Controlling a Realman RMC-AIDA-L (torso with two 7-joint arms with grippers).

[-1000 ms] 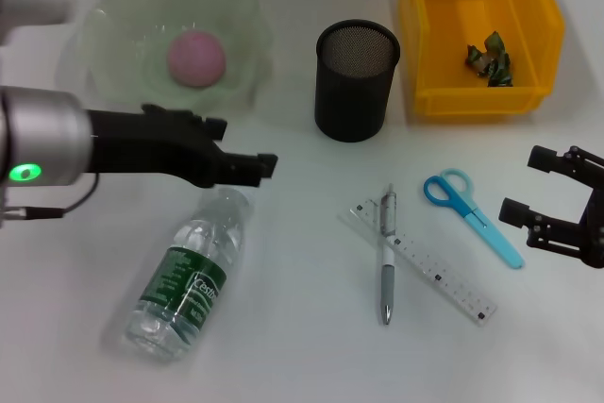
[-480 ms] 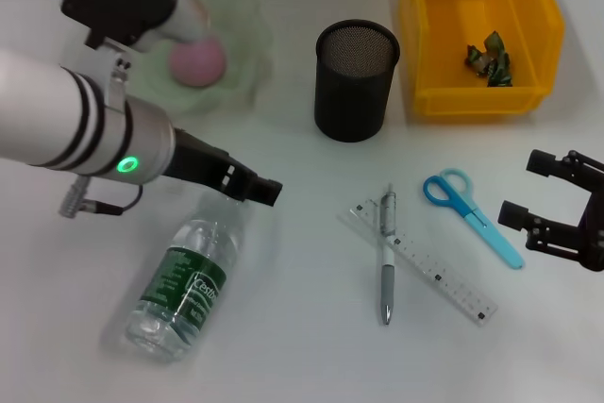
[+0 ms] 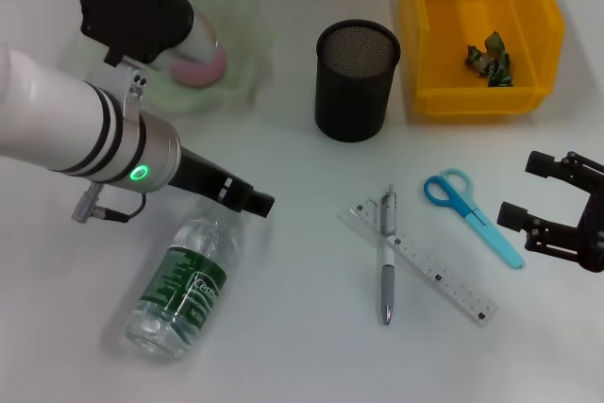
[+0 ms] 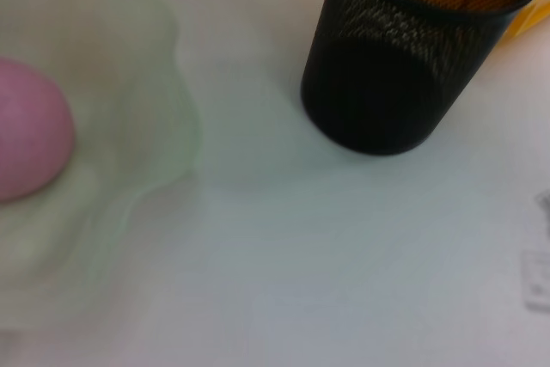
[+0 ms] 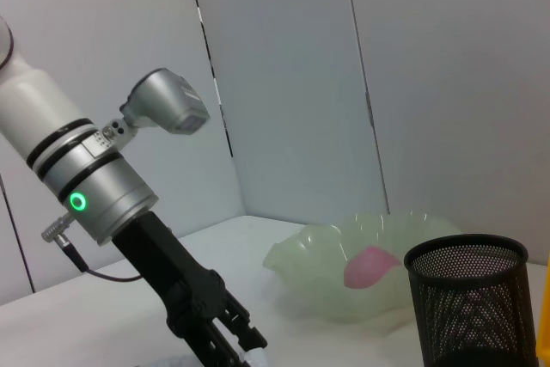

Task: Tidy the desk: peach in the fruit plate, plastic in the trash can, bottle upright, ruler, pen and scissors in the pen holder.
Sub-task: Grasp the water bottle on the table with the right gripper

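The clear bottle (image 3: 184,282) with a green label lies on its side at the front left. My left gripper (image 3: 255,201) hovers just over its neck, seen from the side in the right wrist view (image 5: 225,334). The pink peach (image 3: 200,69) rests in the pale green fruit plate (image 3: 243,33), partly hidden by my left arm. Blue scissors (image 3: 472,214), a clear ruler (image 3: 432,269) and a pen (image 3: 387,260) lie flat right of centre. The black mesh pen holder (image 3: 357,80) stands behind them. My right gripper (image 3: 527,188) waits open beside the scissors' tips.
A yellow bin (image 3: 425,35) at the back right holds a crumpled piece of plastic (image 3: 489,58). The left wrist view shows the peach (image 4: 26,139), the plate's rim (image 4: 176,126) and the pen holder (image 4: 404,58). The pen lies across the ruler.
My left arm has swung and tilted, its white forearm now covering part of the plate, and its gripper has dropped well down toward the bottle's neck. The right arm has not moved.
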